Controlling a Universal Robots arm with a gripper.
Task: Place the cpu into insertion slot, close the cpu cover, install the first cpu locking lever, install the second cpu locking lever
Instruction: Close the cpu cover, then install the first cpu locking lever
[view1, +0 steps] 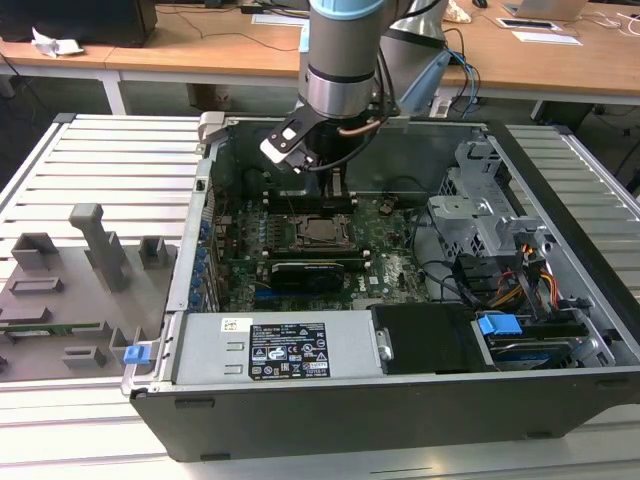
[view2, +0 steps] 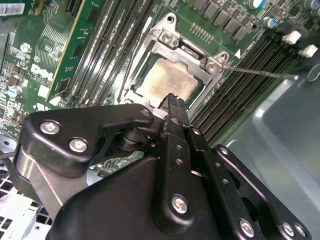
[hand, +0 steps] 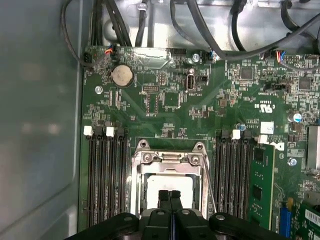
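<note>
Silver cpu (hand: 167, 181) lies beneath the lowered cpu cover (hand: 170, 165); the end effector (hand: 169, 194), pinched closed and empty, should bear squarely on the frame, never the chip.

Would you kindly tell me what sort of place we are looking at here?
Probably a robotics lab or workshop: an opened desktop computer case lies on a slatted metal table, a robot arm reaches into it, and wooden desks stand behind.

The cpu (hand: 167, 186) sits inside the window of the cpu cover (hand: 167, 159), at the middle of the board (hand: 200, 100), with memory slots (hand: 105, 175) on both sides. The power supply (view1: 285, 350) lies along the near edge of the case (view1: 400, 420), and the drive cage (view1: 480, 200) is at the exterior view's right.
</note>
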